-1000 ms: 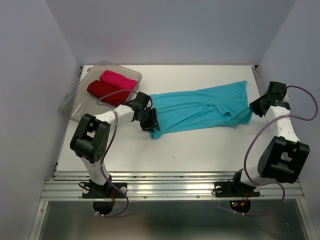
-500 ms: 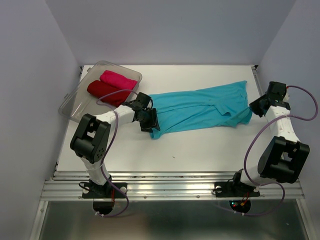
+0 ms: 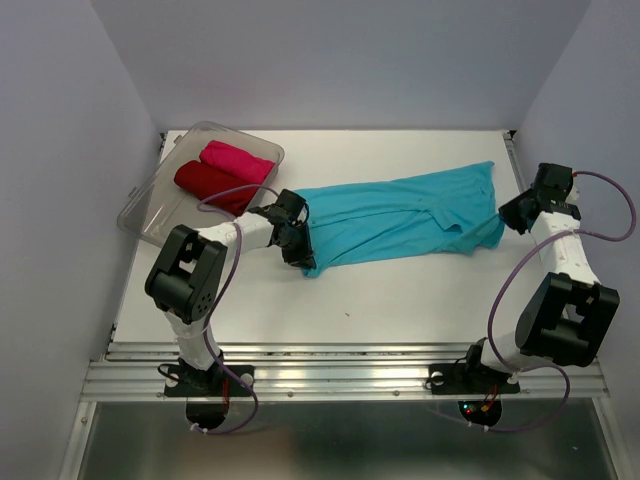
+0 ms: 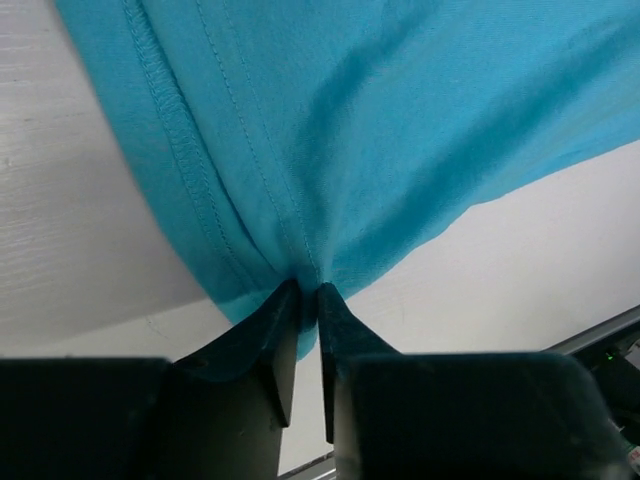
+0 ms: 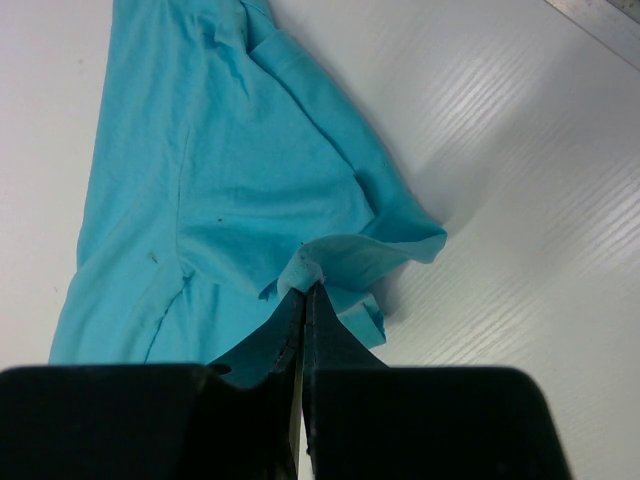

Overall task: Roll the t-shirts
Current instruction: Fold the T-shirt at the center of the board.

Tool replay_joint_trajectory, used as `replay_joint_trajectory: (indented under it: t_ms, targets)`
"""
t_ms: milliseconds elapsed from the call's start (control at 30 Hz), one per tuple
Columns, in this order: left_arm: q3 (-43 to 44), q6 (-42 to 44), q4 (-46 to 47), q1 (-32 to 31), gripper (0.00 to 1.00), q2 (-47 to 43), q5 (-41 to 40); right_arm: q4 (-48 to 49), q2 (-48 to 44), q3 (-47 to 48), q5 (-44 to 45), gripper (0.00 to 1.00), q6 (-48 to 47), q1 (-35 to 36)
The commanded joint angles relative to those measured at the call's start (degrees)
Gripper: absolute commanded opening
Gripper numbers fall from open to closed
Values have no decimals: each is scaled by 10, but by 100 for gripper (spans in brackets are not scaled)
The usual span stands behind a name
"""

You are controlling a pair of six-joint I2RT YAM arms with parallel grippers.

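Turquoise t-shirt [image 3: 400, 215] lies spread flat across the middle of the worktop [image 3: 400, 290], long axis running from about 8 o'clock to 2 o'clock in the overhead view, with folds and wrinkles near its 3 o'clock end. My left hand [image 3: 297, 243] sits at the shirt's 8 o'clock corner; in my left wrist view the fingers [image 4: 285, 340] stand narrow, nearly together, with the stitched hem bunched and pinched between their tips. My right hand [image 3: 515, 215] is at the 3 o'clock end; in the right wrist view its fingers [image 5: 330, 345] are pressed together on a small curl of the turquoise cloth, lifted well off the worktop. Dark red t-shirt [image 3: 205, 180] and pink t-shirt [image 3: 238, 158] lie rolled side by side, touching, inside the clear tub [image 3: 150, 205] at the 10 o'clock corner of the worktop, the pink one toward 12 o'clock. The tub's near edge is just beside my left arm.
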Motion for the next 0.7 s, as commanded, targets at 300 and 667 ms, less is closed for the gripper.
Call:
replay_joint_trajectory:
  t_ms: [300, 667]
  targets:
    - [24, -6, -45, 6, 0, -51, -73, 3, -8, 18, 5, 1, -9, -4]
    - [22, 5, -32, 33, 0, -38, -67, 4, -5, 18, 7, 1, -10, -4]
